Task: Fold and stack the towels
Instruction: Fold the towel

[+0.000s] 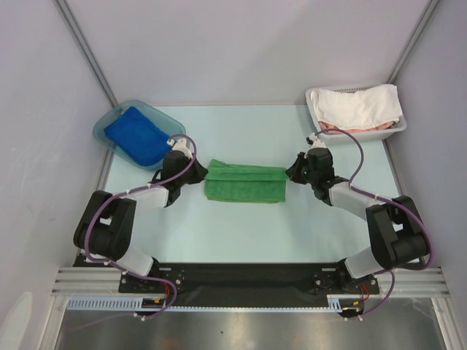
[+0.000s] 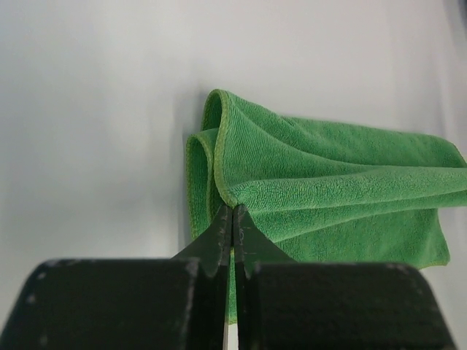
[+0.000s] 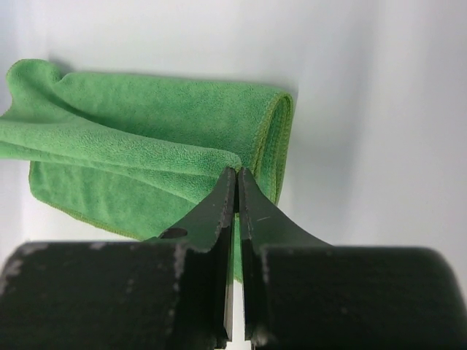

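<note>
Towel (image 1: 244,182) in left claw (image 2: 232,213), right claw (image 3: 237,176)

Left wrist: green towel (image 2: 328,182) runs off right edge; left gripper's (image 2: 232,213) body covers its near hem. Right wrist: towel runs off left edge. Top: pink item (image 1: 343,130) mostly buried under white cloth (image 1: 361,106).

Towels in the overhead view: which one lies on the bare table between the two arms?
The green towel, folded in the middle. The blue towel sits in a tub at the far-left corner.
</note>
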Controlling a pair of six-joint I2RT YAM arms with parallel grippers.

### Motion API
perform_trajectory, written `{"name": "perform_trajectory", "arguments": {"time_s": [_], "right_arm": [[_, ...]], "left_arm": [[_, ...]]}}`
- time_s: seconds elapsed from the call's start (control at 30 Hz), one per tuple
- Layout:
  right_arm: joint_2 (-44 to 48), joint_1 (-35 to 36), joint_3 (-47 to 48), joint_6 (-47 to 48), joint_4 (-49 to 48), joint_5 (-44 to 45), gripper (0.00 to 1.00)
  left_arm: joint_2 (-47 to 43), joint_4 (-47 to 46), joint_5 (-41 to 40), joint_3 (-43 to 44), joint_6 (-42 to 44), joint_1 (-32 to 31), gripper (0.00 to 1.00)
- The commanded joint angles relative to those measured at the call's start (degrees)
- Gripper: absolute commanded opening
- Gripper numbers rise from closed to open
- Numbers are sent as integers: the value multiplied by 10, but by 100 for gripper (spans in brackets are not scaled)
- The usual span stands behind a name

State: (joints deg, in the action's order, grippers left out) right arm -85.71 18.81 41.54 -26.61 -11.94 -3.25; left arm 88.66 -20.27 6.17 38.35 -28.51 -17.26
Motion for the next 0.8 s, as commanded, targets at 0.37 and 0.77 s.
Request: {"name": "perform_trajectory", "arguments": {"time_s": [0.37, 0.77], "right_arm": [[45, 13, -50, -8, -32, 24, 1], [43, 18, -72, -14, -43, 25, 1]], "left_arm": [[-28, -13, -6, -28, -7, -5, 0], [-38, 2, -3, -30, -7, -5, 0]]}}
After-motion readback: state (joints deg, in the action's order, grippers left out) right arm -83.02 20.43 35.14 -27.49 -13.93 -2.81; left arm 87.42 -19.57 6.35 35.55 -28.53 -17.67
